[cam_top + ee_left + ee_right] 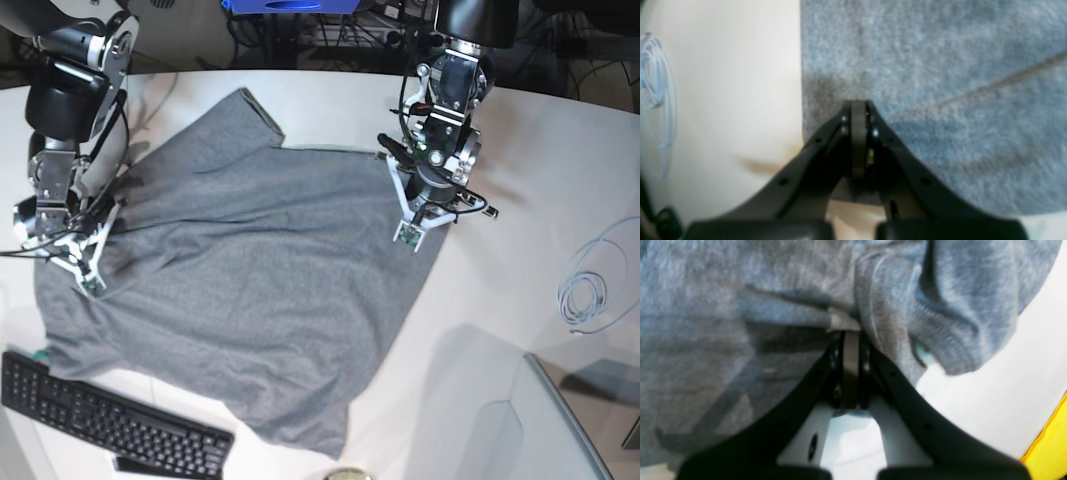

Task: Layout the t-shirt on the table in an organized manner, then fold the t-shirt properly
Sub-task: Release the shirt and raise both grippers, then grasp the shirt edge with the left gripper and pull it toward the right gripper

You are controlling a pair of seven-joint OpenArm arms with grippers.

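A: How's the shirt (250, 290)?
B: Soft heather-grey knit, spread rumpled across the smooth white table (520, 200).
A: Grippers?
B: Left gripper (858, 103) clamped on a straight edge; right gripper (850, 332) clamped on a bunched, ribbed fold.

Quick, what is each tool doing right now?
Left tool: shut, pinching the t-shirt near its edge.
Right tool: shut on a bunched fold of the t-shirt.

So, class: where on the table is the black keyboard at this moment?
In the base view the black keyboard lies at the bottom-left corner of the table, right against the near edge of the t-shirt.
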